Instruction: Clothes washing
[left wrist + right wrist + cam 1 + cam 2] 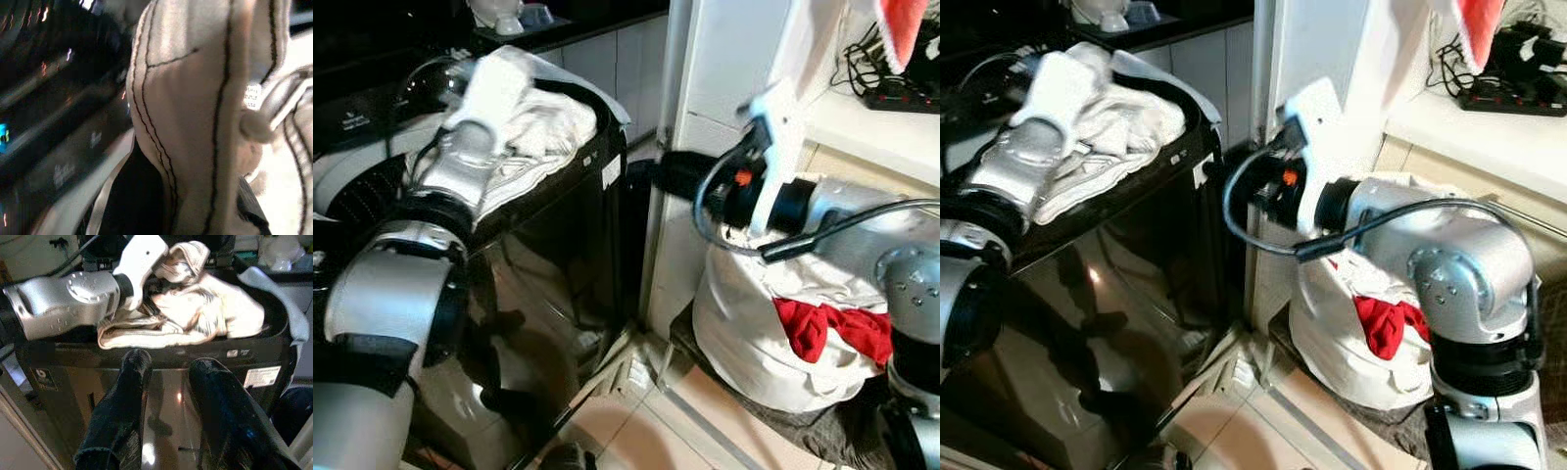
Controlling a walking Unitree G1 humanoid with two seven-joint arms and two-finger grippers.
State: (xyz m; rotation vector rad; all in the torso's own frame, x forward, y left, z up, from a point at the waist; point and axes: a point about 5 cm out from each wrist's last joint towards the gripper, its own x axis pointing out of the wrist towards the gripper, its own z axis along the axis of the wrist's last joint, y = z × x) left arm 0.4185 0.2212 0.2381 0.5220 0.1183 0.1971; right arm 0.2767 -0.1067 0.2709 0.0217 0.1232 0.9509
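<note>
Left eye view: the left gripper [499, 83], jaws hidden, reaches into cream black-stitched clothes [543, 132] heaped atop the glossy black washing machine [538, 284], while the right gripper [168, 406], jaws apart and empty, hovers beside a white laundry bag [754, 333] with a red garment [827, 328].

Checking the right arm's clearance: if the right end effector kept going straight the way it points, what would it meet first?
Probably the washing machine's glossy black front, just below the pale laundry piled on its top; depth is unclear.
</note>
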